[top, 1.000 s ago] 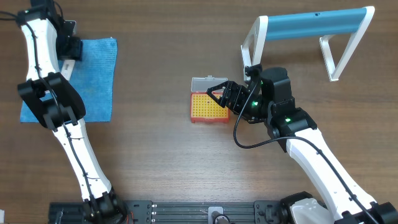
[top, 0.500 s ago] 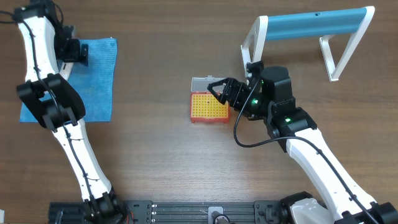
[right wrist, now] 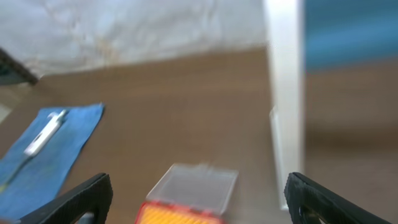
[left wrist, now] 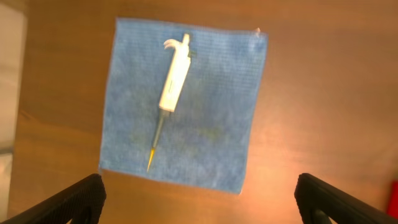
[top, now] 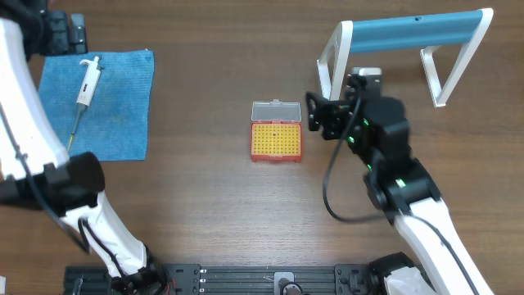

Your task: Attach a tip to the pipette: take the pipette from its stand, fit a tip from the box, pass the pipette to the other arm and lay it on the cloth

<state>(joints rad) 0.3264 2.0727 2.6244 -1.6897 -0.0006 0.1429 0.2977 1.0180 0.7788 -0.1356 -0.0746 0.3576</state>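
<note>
Both released, left claw [left wrist: 199,186], right claw [right wrist: 198,186], tipped pipette [left wrist: 174,78] on cloth [left wrist: 217,112]

Top camera: high up, looks straight down on whole table [top: 213,213].
Left wrist camera: well above cloth [left wrist: 211,93], looks straight down; cloth ahead of left gripper [left wrist: 199,190].
Right wrist camera: well above table, looks across it; box [right wrist: 180,214] close ahead of right gripper [right wrist: 199,180], cloth far off.
All three see cloth; top and right wrist share box.
</note>
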